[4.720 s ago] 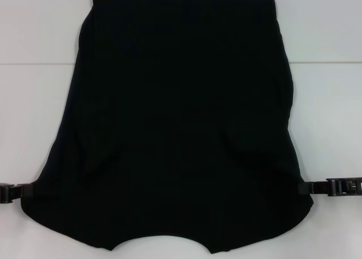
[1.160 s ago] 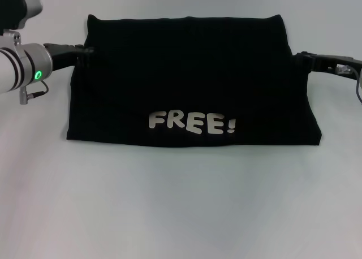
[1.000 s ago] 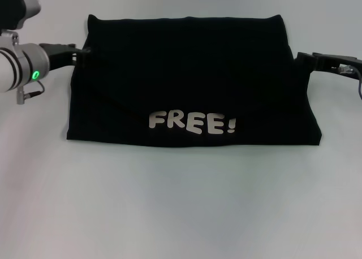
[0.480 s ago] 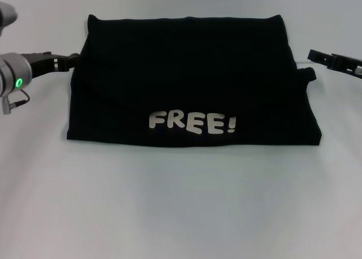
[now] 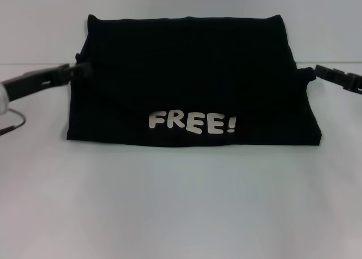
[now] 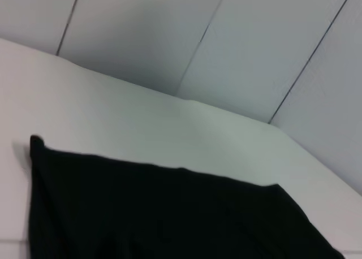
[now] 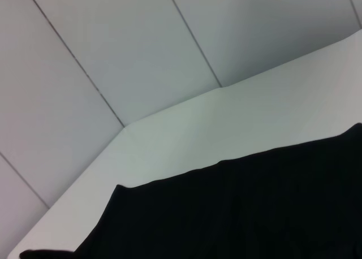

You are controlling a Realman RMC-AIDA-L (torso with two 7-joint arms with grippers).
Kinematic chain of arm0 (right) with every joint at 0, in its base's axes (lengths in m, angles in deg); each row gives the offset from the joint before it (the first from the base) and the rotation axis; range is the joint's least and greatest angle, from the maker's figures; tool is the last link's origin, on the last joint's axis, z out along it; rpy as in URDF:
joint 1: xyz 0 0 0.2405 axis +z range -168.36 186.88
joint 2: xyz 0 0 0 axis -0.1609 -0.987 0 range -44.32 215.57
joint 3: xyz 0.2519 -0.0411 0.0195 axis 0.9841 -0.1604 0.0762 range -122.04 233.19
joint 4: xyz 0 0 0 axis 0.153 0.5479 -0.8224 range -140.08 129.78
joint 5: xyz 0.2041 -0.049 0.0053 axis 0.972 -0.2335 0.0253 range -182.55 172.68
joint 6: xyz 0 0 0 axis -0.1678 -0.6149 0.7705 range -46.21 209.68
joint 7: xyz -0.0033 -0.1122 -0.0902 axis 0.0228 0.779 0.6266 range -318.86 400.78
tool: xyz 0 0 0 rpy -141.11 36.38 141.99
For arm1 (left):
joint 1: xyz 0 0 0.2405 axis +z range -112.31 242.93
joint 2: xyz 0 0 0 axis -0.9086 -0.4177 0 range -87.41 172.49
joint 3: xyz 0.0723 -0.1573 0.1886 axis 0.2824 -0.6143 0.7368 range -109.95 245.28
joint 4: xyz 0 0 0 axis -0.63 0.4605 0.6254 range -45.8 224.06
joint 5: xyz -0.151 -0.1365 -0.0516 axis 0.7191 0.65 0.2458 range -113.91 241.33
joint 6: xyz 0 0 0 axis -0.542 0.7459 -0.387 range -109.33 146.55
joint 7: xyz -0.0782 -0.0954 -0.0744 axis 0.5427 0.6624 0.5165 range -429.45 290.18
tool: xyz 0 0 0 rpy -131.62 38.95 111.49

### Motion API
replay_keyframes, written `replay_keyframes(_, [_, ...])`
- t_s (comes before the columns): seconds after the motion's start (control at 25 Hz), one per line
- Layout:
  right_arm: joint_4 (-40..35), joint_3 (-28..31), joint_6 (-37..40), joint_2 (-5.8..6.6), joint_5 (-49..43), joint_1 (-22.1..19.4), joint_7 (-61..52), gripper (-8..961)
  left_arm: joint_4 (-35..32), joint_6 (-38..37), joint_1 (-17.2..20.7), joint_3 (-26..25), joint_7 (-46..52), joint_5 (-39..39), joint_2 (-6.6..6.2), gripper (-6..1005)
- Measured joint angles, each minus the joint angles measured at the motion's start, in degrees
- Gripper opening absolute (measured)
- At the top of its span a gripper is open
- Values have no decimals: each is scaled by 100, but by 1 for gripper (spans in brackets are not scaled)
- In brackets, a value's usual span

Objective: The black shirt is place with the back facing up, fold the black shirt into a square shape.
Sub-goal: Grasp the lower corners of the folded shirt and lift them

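The black shirt lies folded in half on the white table, its white "FREE!" print facing up near the front fold. My left gripper reaches in from the left, its tip at the shirt's left edge. My right gripper comes in from the right, its tip just beside a small bump of cloth on the right edge. Whether either tip touches the cloth is unclear. The left wrist view shows the shirt as a flat black sheet, and so does the right wrist view of the shirt; neither shows fingers.
The white table stretches in front of the shirt, with a seam line crossing behind it. A grey panelled wall rises behind the table's far edge.
The shirt, lying full length before, is now folded in half with the print up. Over the last second both grippers opened by its side edges and rose higher.
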Motion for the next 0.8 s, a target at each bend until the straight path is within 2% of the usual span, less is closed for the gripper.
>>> replay_keyframes(0.2, [6,4,51,-35,4,-141,9,706,-150,-71,325,3,-195,-103,81,682])
replay_keyframes(0.32, [44,4,27,-57,6,-163,30,706,-63,74,391,3,-183,-184,101,679])
replay_keyframes(0.6, [58,7,12,-70,8,-169,-2,706,381,566,282,19,302,-839,81,678])
replay_keyframes(0.8, [60,8,-2,-89,8,-173,-3,707,477,732,270,30,416,-925,85,677])
